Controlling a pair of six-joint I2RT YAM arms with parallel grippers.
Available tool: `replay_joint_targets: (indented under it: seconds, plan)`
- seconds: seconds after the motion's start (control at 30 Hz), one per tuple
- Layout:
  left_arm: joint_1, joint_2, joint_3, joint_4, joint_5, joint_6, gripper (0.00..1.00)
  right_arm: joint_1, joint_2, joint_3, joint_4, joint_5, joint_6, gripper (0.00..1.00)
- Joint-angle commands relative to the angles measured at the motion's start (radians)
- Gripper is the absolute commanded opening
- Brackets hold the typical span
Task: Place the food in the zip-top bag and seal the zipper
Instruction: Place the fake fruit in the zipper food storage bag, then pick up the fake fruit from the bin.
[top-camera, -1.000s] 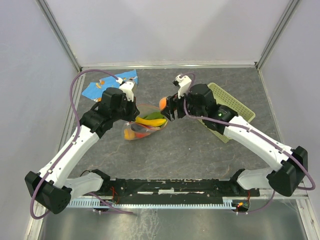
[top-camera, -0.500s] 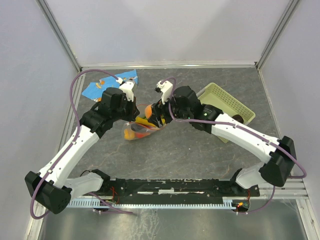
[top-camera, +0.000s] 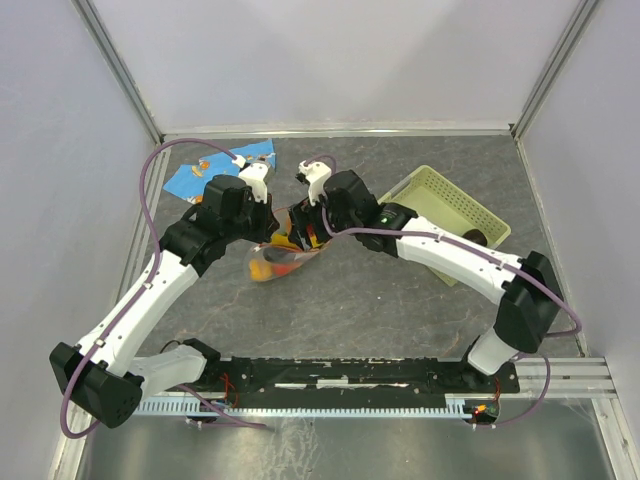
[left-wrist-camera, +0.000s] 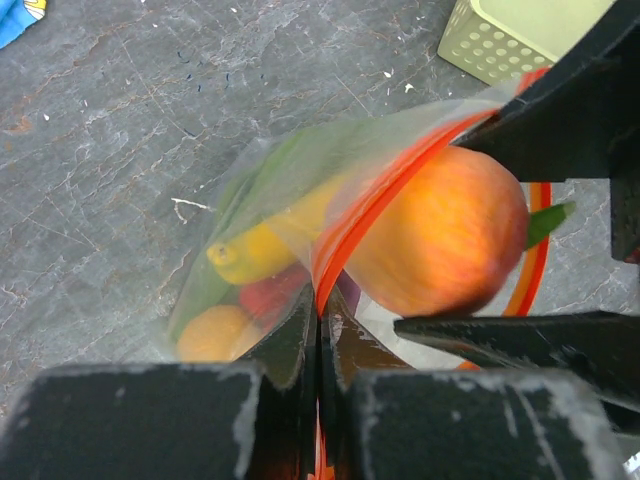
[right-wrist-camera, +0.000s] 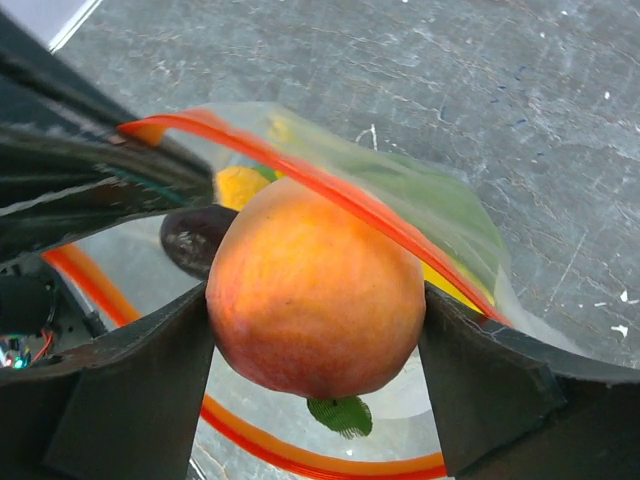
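Hovering at bag (left-wrist-camera: 250, 190) mouth, mid-frame: right gripper (right-wrist-camera: 315, 340) releasing peach (right-wrist-camera: 315, 285), left gripper (left-wrist-camera: 320, 335) pinched on zipper (left-wrist-camera: 372, 208). Risked peach snagging zipper, yanking it free.

Saw only cropped corners of the basket (left-wrist-camera: 520, 35) and blue cloth (left-wrist-camera: 12, 15) at the left wrist view's upper right and upper left edges, only a blur of the banana (left-wrist-camera: 250, 255) through the zip-top bag (left-wrist-camera: 260, 180), and could not identify the dark item (right-wrist-camera: 195, 235) half hidden behind the peach (right-wrist-camera: 310, 290).

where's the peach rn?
Centre of the right wrist view: the peach is being released by the right gripper, sitting in the open mouth of the zip-top bag.
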Motion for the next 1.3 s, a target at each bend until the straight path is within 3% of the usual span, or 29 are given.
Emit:
replay_joint_targets:
  seconds: [0.0, 0.2, 0.47, 0.77, 0.97, 1.27]
  plan:
    - [0.006, -0.015, -0.002, 0.059, 0.026, 0.036, 0.03, 0.005, 0.027, 0.048, 0.035, 0.107, 0.046, 0.87]
    - [0.006, -0.017, -0.002, 0.058, 0.025, 0.037, 0.03, 0.005, 0.054, 0.045, 0.065, 0.129, 0.076, 0.94]
    - [0.006, -0.019, -0.002, 0.057, 0.023, 0.036, 0.03, 0.004, -0.007, 0.026, 0.082, 0.101, 0.043, 0.95]
    - [0.006, -0.018, -0.002, 0.057, 0.020, 0.035, 0.03, 0.001, -0.133, 0.014, -0.049, 0.124, -0.078, 0.96]
    - [0.005, -0.014, -0.003, 0.057, 0.020, 0.036, 0.03, -0.031, -0.195, 0.000, -0.216, 0.240, -0.102, 0.98]
    - [0.006, -0.006, -0.004, 0.059, 0.025, 0.033, 0.03, -0.120, -0.299, -0.140, -0.341, 0.516, 0.027, 0.99]
